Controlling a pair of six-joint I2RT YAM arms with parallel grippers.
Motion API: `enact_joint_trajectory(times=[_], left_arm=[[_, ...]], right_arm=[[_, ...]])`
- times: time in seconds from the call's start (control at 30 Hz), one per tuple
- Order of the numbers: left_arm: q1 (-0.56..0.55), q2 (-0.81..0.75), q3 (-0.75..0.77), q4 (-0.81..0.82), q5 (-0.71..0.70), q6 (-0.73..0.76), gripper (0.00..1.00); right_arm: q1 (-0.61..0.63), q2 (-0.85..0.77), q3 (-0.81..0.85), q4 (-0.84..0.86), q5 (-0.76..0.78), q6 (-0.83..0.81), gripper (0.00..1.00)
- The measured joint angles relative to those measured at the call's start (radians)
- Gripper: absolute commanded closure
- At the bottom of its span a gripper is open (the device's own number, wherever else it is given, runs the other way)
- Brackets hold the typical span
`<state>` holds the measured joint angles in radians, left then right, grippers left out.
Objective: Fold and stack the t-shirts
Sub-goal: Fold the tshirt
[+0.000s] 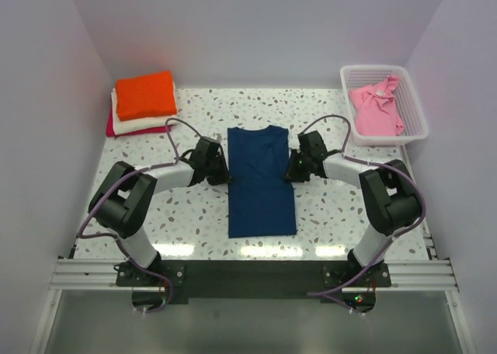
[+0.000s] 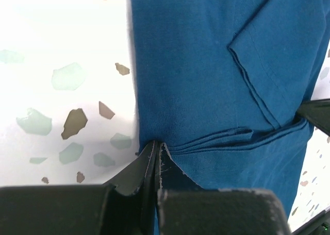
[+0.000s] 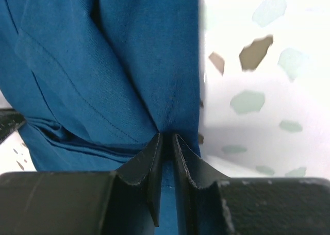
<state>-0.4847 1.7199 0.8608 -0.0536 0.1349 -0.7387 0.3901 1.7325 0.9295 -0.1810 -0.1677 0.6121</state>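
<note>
Blue shirt (image 1: 262, 179) lies long and thin in middle of table (image 1: 342, 206). My left fingers (image 2: 150, 160) pinch its left edge. My right fingers (image 3: 157, 150) pinch its right edge. Step, I think: folding in half. Next: lift both sides together, keep edges even.

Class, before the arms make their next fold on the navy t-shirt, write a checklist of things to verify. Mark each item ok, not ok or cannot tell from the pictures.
1. The left gripper pinches the left edge of the navy t-shirt: ok.
2. The right gripper pinches its right edge: ok.
3. The two grips sit roughly level across the shirt: ok.
4. The shirt lies as a narrow strip with sleeves folded in: ok.
5. Every cloth layer is caught in each pinch: cannot tell.
6. The folded stack with the orange t-shirt on top lies apart from the fold area: ok.
</note>
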Motion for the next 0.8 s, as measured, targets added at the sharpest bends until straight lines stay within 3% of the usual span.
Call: enact_joint_trajectory(times=[0.43, 0.53, 0.6, 0.63, 0.8], left_arm=[[0.002, -0.009, 0.012, -0.042, -0.009, 0.018, 1.00], [0.008, -0.009, 0.033, -0.079, -0.012, 0.035, 0.88], [0.015, -0.011, 0.048, -0.101, -0.012, 0.050, 0.74], [0.019, -0.014, 0.055, -0.109, -0.011, 0.055, 0.63], [0.031, -0.100, 0.066, -0.159, -0.008, 0.072, 0.53]], right_arm=[[-0.016, 0.007, 0.074, -0.166, 0.053, -0.011, 0.75], [-0.030, 0.006, 0.085, -0.206, 0.054, -0.022, 0.72], [-0.039, -0.001, 0.088, -0.231, 0.053, -0.029, 0.69], [-0.043, -0.009, 0.090, -0.246, 0.053, -0.031, 0.68], [-0.052, -0.112, 0.089, -0.307, 0.049, -0.038, 0.52]])
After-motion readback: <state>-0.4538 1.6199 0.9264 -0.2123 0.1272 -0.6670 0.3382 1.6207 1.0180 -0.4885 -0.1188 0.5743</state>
